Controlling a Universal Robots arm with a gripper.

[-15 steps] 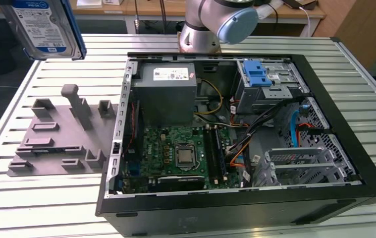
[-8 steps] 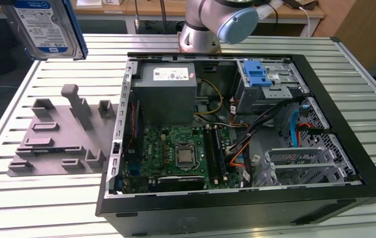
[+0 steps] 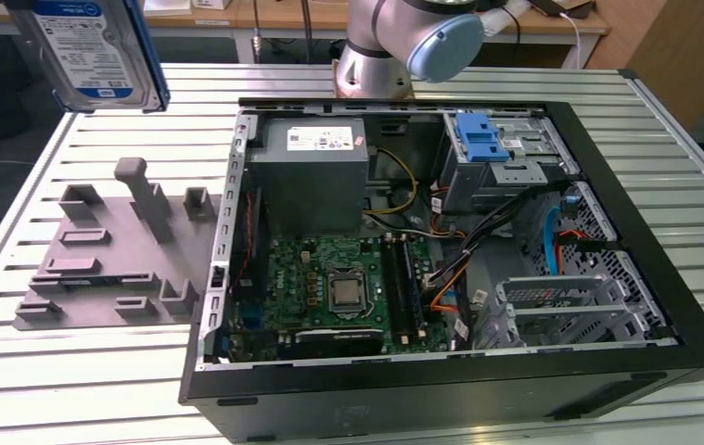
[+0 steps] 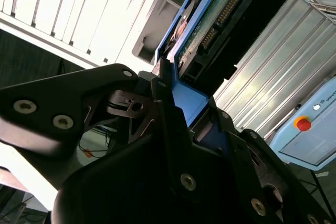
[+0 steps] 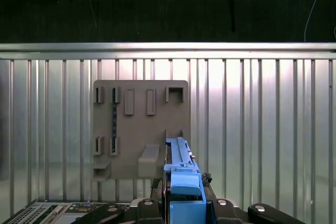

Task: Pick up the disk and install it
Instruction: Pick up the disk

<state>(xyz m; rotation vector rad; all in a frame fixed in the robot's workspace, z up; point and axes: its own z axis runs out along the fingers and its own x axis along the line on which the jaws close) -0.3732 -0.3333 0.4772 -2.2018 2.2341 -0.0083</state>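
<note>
Slatted metal table (image 3: 6,371) carries an open computer case (image 3: 451,389) and a grey holder (image 3: 110,260). The disk (image 3: 89,51) hangs high above that holder; carrying it well means keeping it square to the drive cage (image 3: 500,158). In the second wrist view the claw (image 4: 181,100) is clamped tight on the disk's edge.

Strong glare whitens the slatted table (image 4: 58,9); the tool (image 4: 189,106) lies in dark shadow.

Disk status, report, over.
End effector shut on the disk, by its blue carrier. Disk aloft at the exterior view's left, above the grey fixture plate, outside the open computer case. Not yet installed.
</note>
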